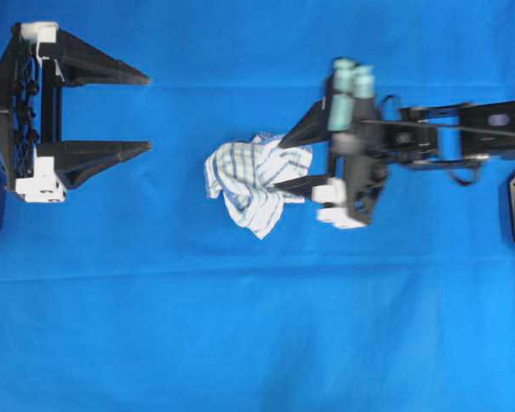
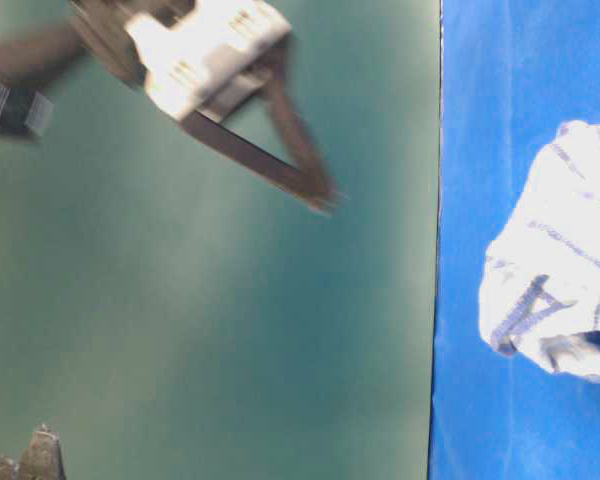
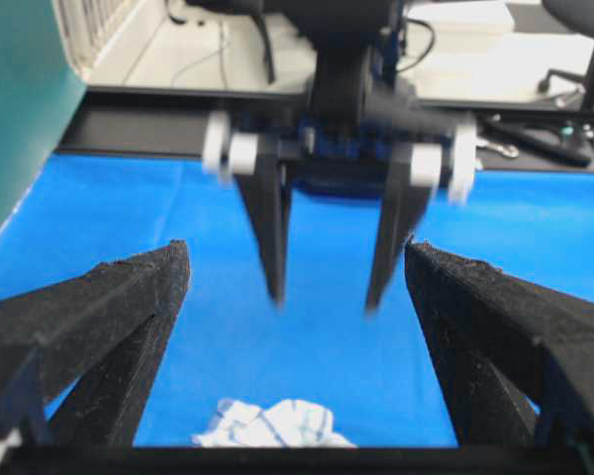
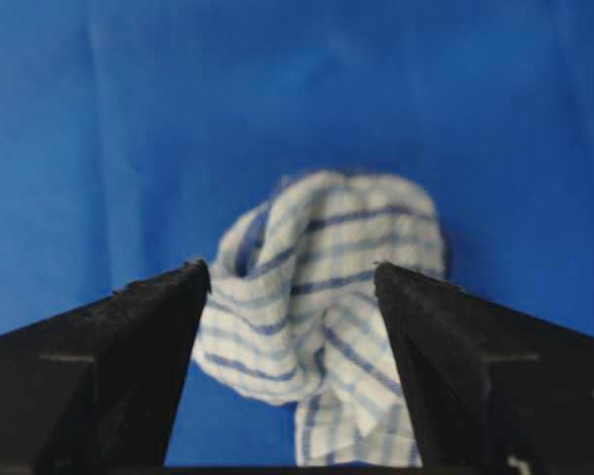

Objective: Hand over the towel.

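Observation:
The towel [image 1: 253, 180], a crumpled white cloth with blue-grey checks, lies on the blue cloth near the middle. My right gripper [image 1: 281, 163] is open, with its two black fingertips over the towel's right edge. In the right wrist view the towel [image 4: 327, 297] bulges up between and beyond the spread fingers of that gripper [image 4: 291, 267], and neither finger pinches it. My left gripper [image 1: 148, 113] stands open at the far left, well clear of the towel. From the left wrist view the towel [image 3: 267, 426] shows low between my open left gripper [image 3: 297, 247], with the blurred right gripper [image 3: 324, 297] behind it.
The large plain blue cloth [image 1: 257, 343] covers the whole table. In the table-level view a green wall [image 2: 180, 320] fills the left side, a blurred gripper [image 2: 230, 70] hangs near the top, and the towel [image 2: 560, 290] shows at the right.

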Tool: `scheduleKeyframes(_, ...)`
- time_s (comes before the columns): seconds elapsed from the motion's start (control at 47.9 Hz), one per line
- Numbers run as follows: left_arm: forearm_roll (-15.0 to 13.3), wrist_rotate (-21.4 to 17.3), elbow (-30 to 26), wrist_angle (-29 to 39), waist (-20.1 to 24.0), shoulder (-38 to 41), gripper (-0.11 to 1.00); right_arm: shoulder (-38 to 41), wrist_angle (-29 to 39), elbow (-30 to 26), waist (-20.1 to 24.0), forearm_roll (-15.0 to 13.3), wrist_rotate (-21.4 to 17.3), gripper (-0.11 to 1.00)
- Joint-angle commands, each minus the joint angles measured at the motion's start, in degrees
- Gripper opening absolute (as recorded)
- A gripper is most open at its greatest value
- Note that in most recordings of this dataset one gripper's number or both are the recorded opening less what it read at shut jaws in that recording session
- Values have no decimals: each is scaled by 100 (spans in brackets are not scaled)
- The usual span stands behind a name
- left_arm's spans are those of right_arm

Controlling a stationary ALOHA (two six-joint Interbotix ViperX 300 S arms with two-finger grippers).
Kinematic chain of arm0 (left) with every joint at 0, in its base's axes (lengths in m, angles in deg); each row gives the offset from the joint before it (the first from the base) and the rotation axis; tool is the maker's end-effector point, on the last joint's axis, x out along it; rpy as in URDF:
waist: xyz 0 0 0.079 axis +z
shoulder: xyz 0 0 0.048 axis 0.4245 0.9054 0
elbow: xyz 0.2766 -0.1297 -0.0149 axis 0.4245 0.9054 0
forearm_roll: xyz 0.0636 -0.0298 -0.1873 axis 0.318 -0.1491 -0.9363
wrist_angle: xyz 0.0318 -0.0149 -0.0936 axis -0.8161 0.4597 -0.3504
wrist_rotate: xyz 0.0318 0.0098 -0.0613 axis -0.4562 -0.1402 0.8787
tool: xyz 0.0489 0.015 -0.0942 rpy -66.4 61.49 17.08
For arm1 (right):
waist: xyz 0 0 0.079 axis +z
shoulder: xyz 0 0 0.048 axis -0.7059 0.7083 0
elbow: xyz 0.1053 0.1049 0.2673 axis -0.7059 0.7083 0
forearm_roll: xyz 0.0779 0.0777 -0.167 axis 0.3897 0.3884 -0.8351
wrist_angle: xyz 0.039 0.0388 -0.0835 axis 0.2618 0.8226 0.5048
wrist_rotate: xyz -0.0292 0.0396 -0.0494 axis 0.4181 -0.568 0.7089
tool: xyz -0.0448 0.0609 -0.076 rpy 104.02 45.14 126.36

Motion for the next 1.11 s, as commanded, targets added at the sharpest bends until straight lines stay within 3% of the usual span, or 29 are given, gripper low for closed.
scheduleKeyframes(0.0, 0, -26, -70, 0, -18, 9, 93, -554, -105, 62, 0, -105, 9, 71)
scheduleKeyframes(0.251, 0, -35, -62, 44, -18, 9, 93, -1573, -817, 677, -26, -185, 18, 71)
scheduleKeyframes(0.585, 9, -44, -53, 88, -44, -53, 93, -1679, -993, 800, -44, -185, 35, 71)
scheduleKeyframes(0.835, 9, -53, 211, 747, -167, -844, 93, -2786, -580, 1230, -53, -185, 79, 71)
scheduleKeyframes(1.086, 18, -237, 879, 1116, -167, -1942, 93, -4403, -448, 2180, -53, -220, 62, 71)
